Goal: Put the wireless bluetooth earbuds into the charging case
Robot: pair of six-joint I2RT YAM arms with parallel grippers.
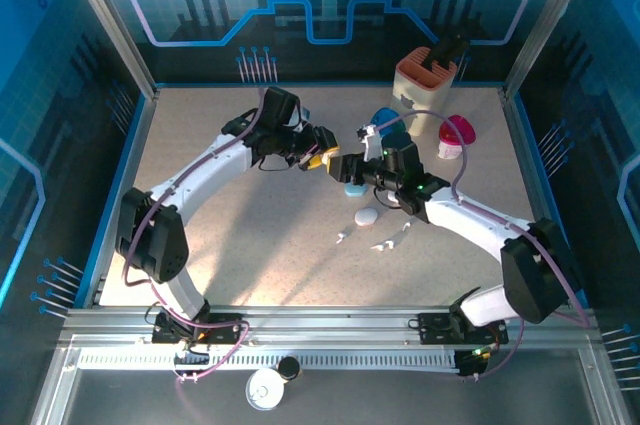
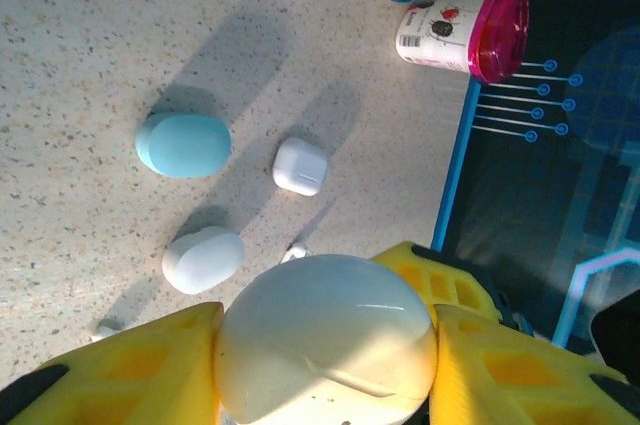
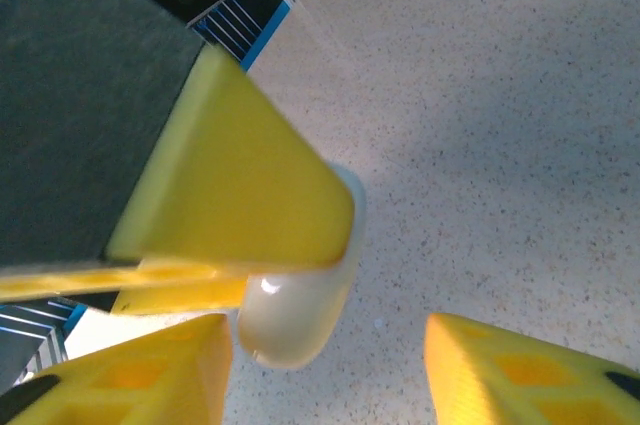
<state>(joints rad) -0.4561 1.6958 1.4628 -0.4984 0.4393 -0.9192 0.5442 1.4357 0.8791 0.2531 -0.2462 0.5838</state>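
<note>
My left hand [image 2: 325, 370] is clamped on a cream charging case [image 2: 325, 320]. My right hand [image 3: 330, 375] is spread apart just beside it. The earbuds [image 1: 382, 245] lie on the tabletop [image 1: 250, 245], at 5 o'clock from both hands.

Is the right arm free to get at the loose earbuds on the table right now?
Probably yes: the right gripper is open, and the earbuds lie uncovered close by, with nothing resting on them.

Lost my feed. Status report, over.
Left gripper shut on white case. Right gripper open beside it. Earbuds loose on table. Pale blue case nearby.
</note>
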